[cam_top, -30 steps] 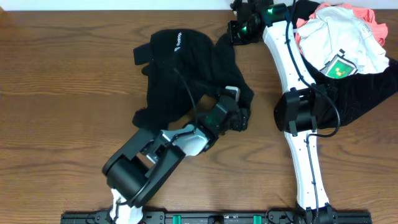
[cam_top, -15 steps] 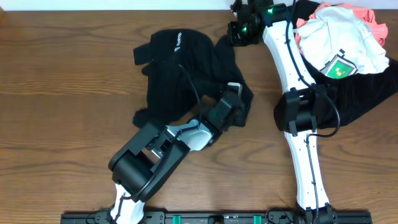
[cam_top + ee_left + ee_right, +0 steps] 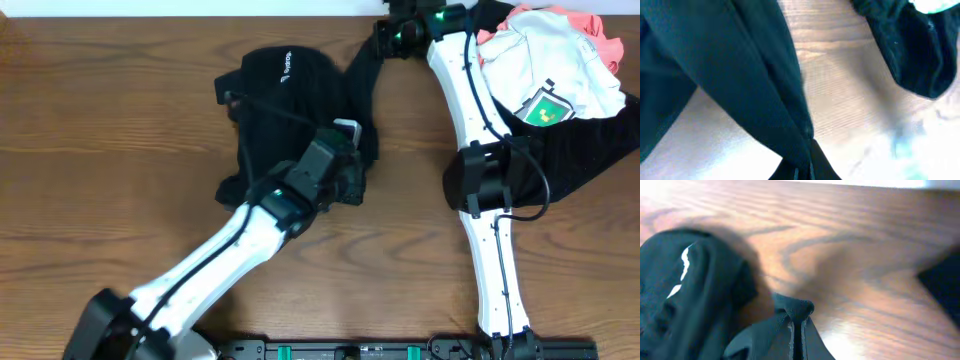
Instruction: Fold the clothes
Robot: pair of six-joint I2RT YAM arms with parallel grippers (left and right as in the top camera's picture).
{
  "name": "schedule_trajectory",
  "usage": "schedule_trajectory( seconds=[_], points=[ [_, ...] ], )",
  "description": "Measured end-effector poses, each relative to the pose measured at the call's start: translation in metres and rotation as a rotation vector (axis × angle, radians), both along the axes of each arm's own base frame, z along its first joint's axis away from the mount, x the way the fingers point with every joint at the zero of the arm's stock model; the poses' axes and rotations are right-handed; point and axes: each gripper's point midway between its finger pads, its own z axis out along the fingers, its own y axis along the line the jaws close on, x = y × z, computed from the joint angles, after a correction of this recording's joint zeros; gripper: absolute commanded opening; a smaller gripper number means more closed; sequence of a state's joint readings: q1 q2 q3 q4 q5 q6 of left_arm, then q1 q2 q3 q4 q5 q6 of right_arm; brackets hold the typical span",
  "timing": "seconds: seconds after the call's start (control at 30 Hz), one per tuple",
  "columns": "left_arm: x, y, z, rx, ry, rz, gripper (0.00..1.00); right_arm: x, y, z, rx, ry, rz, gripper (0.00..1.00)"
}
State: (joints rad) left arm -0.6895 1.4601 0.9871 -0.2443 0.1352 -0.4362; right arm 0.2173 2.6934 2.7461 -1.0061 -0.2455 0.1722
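A crumpled black shirt (image 3: 285,100) with small white lettering lies at the middle back of the table. My left gripper (image 3: 352,165) is shut on a fold of its right side. In the left wrist view the black cloth (image 3: 740,75) runs down into the shut left gripper (image 3: 802,172) and hangs taut above the wood. My right gripper (image 3: 383,45) is shut on the shirt's far right corner. The right wrist view shows that pinched cloth (image 3: 795,311) at the right gripper (image 3: 796,335).
More clothes are heaped at the back right: a white one with green print (image 3: 545,70), a coral-pink one (image 3: 600,30) and a black one (image 3: 590,150) beneath. The right arm (image 3: 480,180) stretches along the table's right side. Bare wood table (image 3: 100,150) spreads to the left.
My left gripper has shut on the black shirt's fold and moved up and left with it as the arm stretched out. The right gripper edged slightly toward the back.
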Motion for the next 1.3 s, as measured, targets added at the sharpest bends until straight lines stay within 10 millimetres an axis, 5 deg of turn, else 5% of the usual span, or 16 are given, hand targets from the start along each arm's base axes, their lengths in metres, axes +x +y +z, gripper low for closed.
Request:
schedule_trajectory(
  seconds=[0.27,0.3,0.37,0.43,0.5,0.6,0.77,0.97,1.1,1.3],
  points=[
    [-0.025,0.014,-0.009,0.052,0.099,-0.022,0.06,0.005,-0.029,0.003,-0.128,-0.022,-0.078,0.02],
    [-0.027,0.012,-0.009,0.041,0.108,-0.034,0.06,0.003,-0.033,0.001,-0.151,-0.014,-0.086,0.1],
    [-0.031,0.008,-0.009,0.02,0.126,-0.053,0.11,0.002,-0.043,-0.002,-0.2,-0.008,-0.112,0.5],
    [-0.036,0.005,-0.009,0.008,0.143,-0.076,0.33,0.003,-0.054,-0.001,-0.254,-0.015,-0.145,0.56],
    [-0.039,0.002,-0.008,-0.003,0.151,-0.094,0.41,0.003,-0.065,0.002,-0.294,-0.019,-0.18,0.69],
    [-0.042,0.001,-0.005,-0.004,0.138,-0.129,0.54,0.002,-0.076,0.01,-0.331,-0.027,-0.214,0.69],
    [-0.043,0.003,0.022,-0.014,0.037,-0.175,0.56,-0.011,-0.08,0.045,-0.328,-0.035,-0.218,0.67],
    [-0.016,0.043,0.052,0.109,-0.167,-0.023,0.56,-0.053,-0.063,0.086,-0.215,0.036,-0.143,0.64],
    [0.021,0.082,0.049,0.207,-0.226,0.109,0.56,-0.069,-0.05,0.081,-0.132,0.11,-0.087,0.6],
    [0.072,0.143,0.01,0.25,-0.148,0.251,0.56,-0.094,-0.029,0.045,-0.116,0.241,0.048,0.63]
  ],
)
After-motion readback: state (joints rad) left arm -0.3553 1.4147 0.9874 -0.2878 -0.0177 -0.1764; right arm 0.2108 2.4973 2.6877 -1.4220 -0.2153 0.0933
